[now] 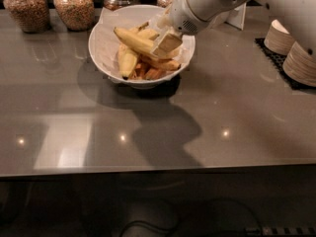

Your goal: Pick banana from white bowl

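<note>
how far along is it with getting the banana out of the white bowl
Done: the approach. The gripper is over the white bowl, right at the banana. In hand: taking hold, though a firm grip cannot be confirmed. Left: the lift, as the banana lies in the bowl, not raised clear of it.
</note>
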Tool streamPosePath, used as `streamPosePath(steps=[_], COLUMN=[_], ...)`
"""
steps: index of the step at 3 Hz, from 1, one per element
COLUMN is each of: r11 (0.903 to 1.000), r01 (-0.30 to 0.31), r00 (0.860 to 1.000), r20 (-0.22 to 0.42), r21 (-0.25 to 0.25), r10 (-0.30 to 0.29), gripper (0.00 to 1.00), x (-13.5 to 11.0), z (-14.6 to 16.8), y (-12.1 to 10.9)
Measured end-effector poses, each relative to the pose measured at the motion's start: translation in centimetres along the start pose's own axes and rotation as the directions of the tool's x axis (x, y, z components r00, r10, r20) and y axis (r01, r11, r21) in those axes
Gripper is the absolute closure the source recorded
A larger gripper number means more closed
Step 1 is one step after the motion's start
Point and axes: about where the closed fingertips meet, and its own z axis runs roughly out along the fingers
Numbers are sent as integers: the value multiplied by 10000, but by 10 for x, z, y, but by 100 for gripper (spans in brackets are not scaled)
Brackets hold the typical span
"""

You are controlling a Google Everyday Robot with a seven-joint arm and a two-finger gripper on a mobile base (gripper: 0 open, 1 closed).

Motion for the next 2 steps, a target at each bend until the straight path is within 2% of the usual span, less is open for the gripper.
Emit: streamPosePath(steps=[1,2], r11=[9998,9980], r01=[-49,92], r00=[9999,9998], r20=[-151,-152], r21=[-183,-631], r10=[46,-102], gripper=[46,45], x=[6,1], z=[13,27], y=[2,14])
